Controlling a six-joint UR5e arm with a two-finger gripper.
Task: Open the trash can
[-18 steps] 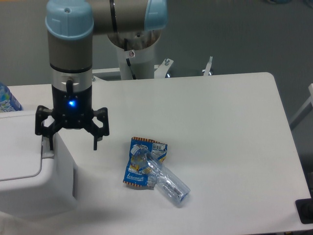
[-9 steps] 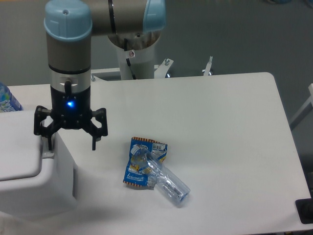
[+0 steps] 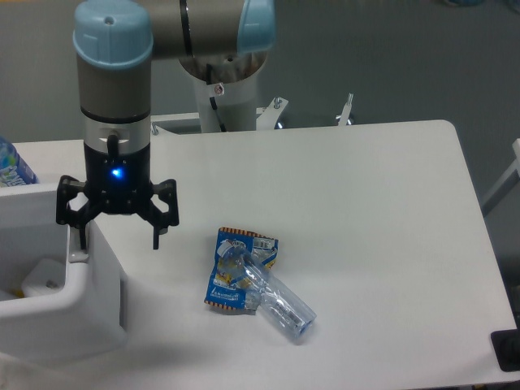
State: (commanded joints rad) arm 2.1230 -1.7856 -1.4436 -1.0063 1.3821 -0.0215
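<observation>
The white trash can stands at the left edge of the table. Its flat lid no longer covers the top, and the hollow inside shows, with something white in it. My gripper is open and points down at a slant over the can's right rim. Its left finger is at the small grey hinge tab. Its right finger hangs outside the can, above the table. The gripper holds nothing.
A crushed clear plastic bottle lies on a blue and orange snack wrapper right of the can. A blue-labelled bottle shows at the far left edge. The arm's base stands behind the table.
The flat lid that covered the can one second ago and half a second ago is gone from the top, and the inside now shows. The gripper has barely moved.
</observation>
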